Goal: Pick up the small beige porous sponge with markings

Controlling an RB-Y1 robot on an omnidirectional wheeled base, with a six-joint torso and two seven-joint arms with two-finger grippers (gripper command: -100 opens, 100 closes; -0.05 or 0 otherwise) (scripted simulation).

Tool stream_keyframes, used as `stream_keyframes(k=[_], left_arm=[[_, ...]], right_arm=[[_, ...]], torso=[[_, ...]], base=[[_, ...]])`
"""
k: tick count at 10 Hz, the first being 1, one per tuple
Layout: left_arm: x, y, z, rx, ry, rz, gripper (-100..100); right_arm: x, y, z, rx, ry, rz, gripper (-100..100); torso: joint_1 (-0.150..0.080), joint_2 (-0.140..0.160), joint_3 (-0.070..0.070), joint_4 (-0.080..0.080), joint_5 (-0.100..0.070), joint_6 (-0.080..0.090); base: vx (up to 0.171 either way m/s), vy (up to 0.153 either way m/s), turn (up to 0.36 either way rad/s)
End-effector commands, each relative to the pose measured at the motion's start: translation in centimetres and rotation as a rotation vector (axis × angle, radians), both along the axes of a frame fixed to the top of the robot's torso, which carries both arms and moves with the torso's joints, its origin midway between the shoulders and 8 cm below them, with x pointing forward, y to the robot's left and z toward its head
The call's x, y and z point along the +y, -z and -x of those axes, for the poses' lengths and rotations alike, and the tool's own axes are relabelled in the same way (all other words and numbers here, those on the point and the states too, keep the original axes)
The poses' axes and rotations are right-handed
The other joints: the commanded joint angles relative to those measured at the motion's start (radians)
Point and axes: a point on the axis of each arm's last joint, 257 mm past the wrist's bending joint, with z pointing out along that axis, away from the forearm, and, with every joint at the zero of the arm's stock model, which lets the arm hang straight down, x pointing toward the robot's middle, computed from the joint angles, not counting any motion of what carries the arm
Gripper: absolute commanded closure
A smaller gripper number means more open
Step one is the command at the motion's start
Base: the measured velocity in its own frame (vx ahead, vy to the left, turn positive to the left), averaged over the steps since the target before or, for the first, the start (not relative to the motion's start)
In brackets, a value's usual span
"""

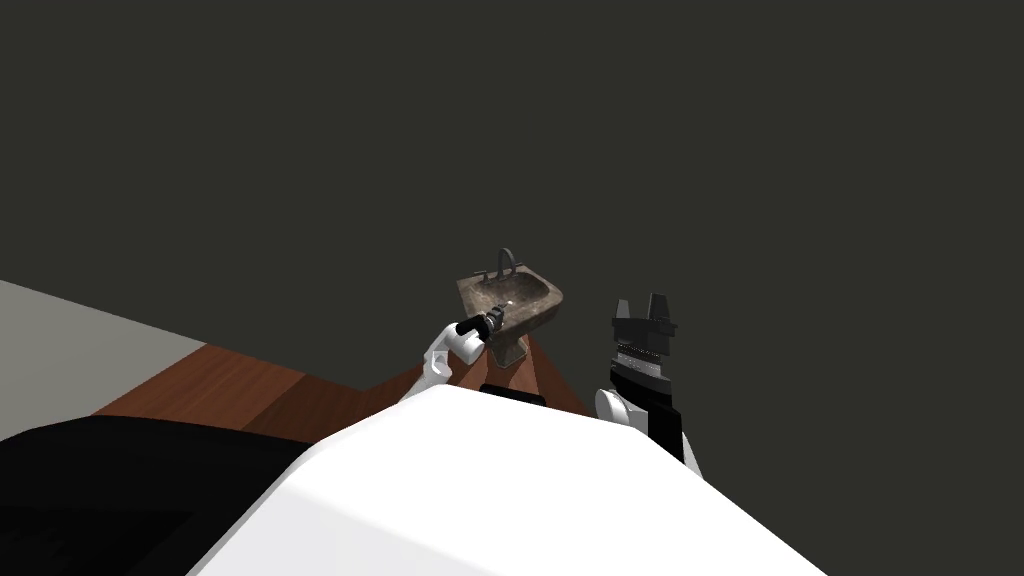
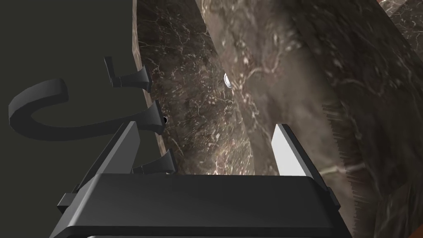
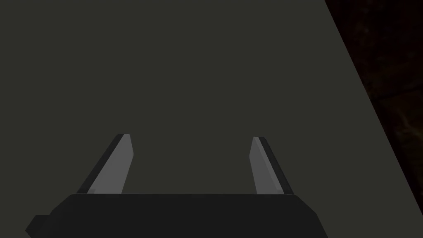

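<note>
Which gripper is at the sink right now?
The left gripper, open over the dark marbled sink; the right gripper, also open, is raised apart, off to its side.

A sink (image 1: 540, 300) in dark brown, marbled all over with thin pale cream veins, with a small bright white spot (image 2: 226, 80) inside its basin. Its curved faucet (image 2: 37, 120) and handles (image 2: 128, 78) are plain dark grey. The wall (image 1: 500, 120) behind is flat dark olive-grey. The floor (image 1: 250, 390) is reddish-brown with a wood-grain plank pattern. The left gripper (image 2: 206, 125) and right gripper (image 3: 191, 137) each have a black body and light grey fingers (image 2: 289, 153).
</note>
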Motion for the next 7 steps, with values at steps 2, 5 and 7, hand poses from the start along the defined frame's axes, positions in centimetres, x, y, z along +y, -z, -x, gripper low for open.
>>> stream_keyframes(k=[2, 5, 7], left_arm=[[-0.2, 0.9, 0.2, 0.047, 0.008, -0.022, -100], [-1.1, 1.3, 0.2, 0.089, 0.031, -0.049, -100], [-2.1, 1.3, 0.2, 0.119, 0.054, -0.075, -100]], right_arm=[[0.0, 0.0, 0.0, 0.0, 0.0, 0.0, 0], [0.0, 0.0, 0.0, 0.0, 0.0, 0.0, 0], [0.0, 0.0, 0.0, 0.0, 0.0, 0.0, 0]], torso=[[0.0, 0.0, 0.0, 0.0, 0.0, 0.0], [0.0, 0.0, 0.0, 0.0, 0.0, 0.0], [0.001, 0.0, 0.0, 0.0, 0.0, 0.0]], base=[[-0.008, 0.02, 0.021], [-0.009, 0.029, 0.047], [-0.01, 0.045, 0.073]])
